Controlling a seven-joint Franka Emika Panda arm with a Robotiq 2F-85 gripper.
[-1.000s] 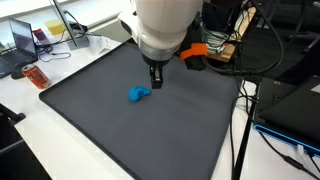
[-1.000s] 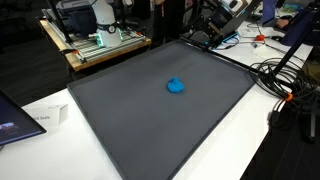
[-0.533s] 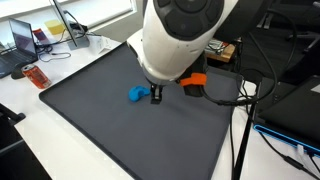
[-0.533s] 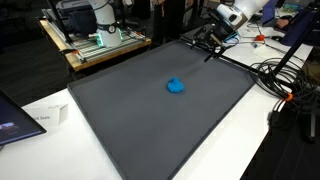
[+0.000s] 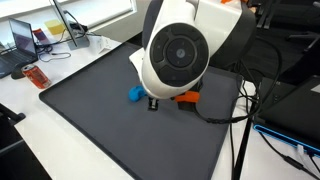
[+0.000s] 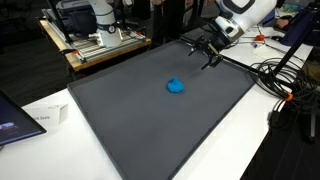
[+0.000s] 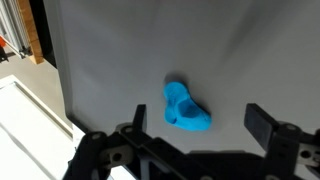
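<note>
A dark grey mat (image 6: pixel 120 120) covers most of the white tabletop (image 6: pixel 250 150). On it lies a small blue object (image 6: pixel 176 86), a crumpled, lumpy thing whose make I cannot tell. In an exterior view it sits near the middle of the mat, a little toward the far edge and well apart from every border.

The gripper (image 6: pixel 209 58) hangs above the mat at the end of the white arm (image 6: pixel 240 14) and holds nothing. Its fingers (image 7: pixel 262 122) stand wide apart. In the wrist view the blue object (image 7: pixel 185 108) shows between the two fingers and a little beyond them, lying flat on the mat and touching neither. In an exterior view the gripper (image 5: pixel 152 101) shows under the bulky white arm (image 5: pixel 178 50), just beside the blue object (image 5: pixel 137 94). The arm hides part of the object, so that view does not show how high the fingers hang.

Off the mat, a laptop (image 5: pixel 22 38) and a small red item (image 5: pixel 37 76) sit by one tabletop corner. A sheet of paper (image 6: pixel 45 115) lies beside another corner of the mat. Black cables (image 6: pixel 285 75) run along the tabletop edge near the arm, and a wooden bench (image 6: pixel 95 45) stands behind the table.
</note>
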